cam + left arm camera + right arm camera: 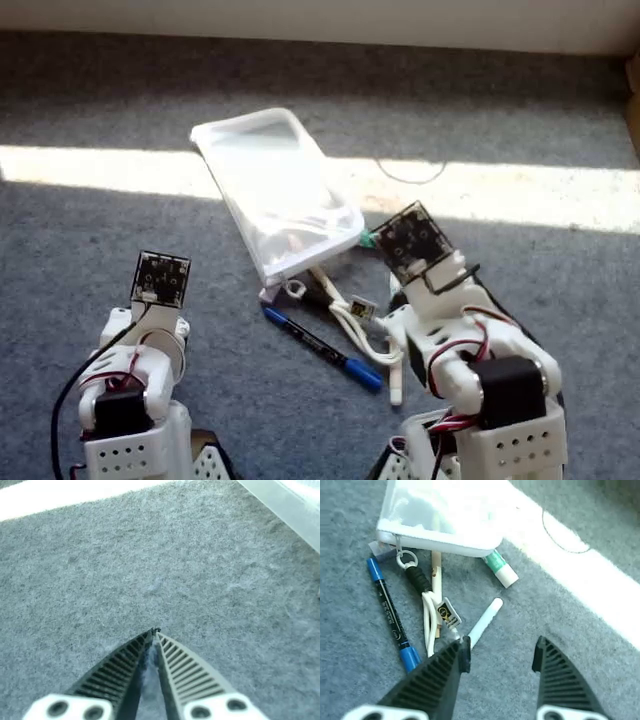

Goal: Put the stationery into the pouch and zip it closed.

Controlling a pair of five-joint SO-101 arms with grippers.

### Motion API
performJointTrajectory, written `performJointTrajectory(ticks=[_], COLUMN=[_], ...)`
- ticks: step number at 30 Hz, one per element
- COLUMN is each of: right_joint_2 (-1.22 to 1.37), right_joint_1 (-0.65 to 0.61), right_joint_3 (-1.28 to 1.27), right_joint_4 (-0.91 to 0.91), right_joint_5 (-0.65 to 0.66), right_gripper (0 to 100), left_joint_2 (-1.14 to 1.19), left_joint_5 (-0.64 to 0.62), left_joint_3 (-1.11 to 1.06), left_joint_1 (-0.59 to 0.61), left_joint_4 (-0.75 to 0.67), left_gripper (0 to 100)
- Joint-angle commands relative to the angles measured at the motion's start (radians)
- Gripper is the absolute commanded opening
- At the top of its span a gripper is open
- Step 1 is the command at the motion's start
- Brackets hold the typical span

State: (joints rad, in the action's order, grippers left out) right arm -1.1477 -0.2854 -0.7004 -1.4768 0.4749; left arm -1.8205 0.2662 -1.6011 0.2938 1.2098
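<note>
Got the right gripper [501, 654] spread wide by the white pen [485, 616], just short of the pouch [440, 510], probably lining up a grab (left gripper [155, 631] pinched together, well off the pouch, likely idle). Seeing blue marker [390, 612] and green-capped stick [500, 570] loose at its zipper end.

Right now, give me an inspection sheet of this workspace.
Surface: grey carpet, a sunlit band across it.
Job's things: translucent white zip pouch lying flat; blue marker pen, white stick, green-and-white glue stick and white zip-pull cord at its zip end.
Clutter: nothing seen.
Grippers: left gripper shut over bare carpet; right gripper open above the white stick.
Cables: thin wire loop in the sunlit band.
Surroundings: pale wall along the far edge.
</note>
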Motion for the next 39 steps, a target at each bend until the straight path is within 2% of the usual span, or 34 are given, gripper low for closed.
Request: performJointTrajectory(ticks=[1,6,14,20,23,27,39], right_joint_2=[0.156,0.351,0.636,0.779,0.826,0.878,1.082], right_joint_1=[-0.11,-0.236,-0.361,-0.389,-0.403,-0.404,-0.4], right_joint_3=[0.081,0.137,0.242,0.298,0.298,0.297,0.3], right_joint_4=[0.022,0.124,0.143,0.145,0.206,0.274,0.358], right_joint_5=[-0.038,-0.118,-0.126,-0.123,-0.117,-0.037,-0.032], right_gripper=[20.2,20.2,20.2,20.2,20.2,20.2,20.2], left_joint_2=[-0.012,-0.012,-0.012,-0.012,-0.012,-0.012,-0.012], left_joint_5=[0.009,0.009,0.009,0.009,0.009,0.009,0.009], left_joint_3=[0.013,0.002,0.001,0.001,0.001,0.001,0.001], left_joint_1=[0.047,0.096,0.099,0.099,0.099,0.099,0.096], left_joint_4=[-0.021,-0.06,-0.055,-0.055,-0.055,-0.055,-0.055], left_gripper=[3,3,3,3,3,3,3])
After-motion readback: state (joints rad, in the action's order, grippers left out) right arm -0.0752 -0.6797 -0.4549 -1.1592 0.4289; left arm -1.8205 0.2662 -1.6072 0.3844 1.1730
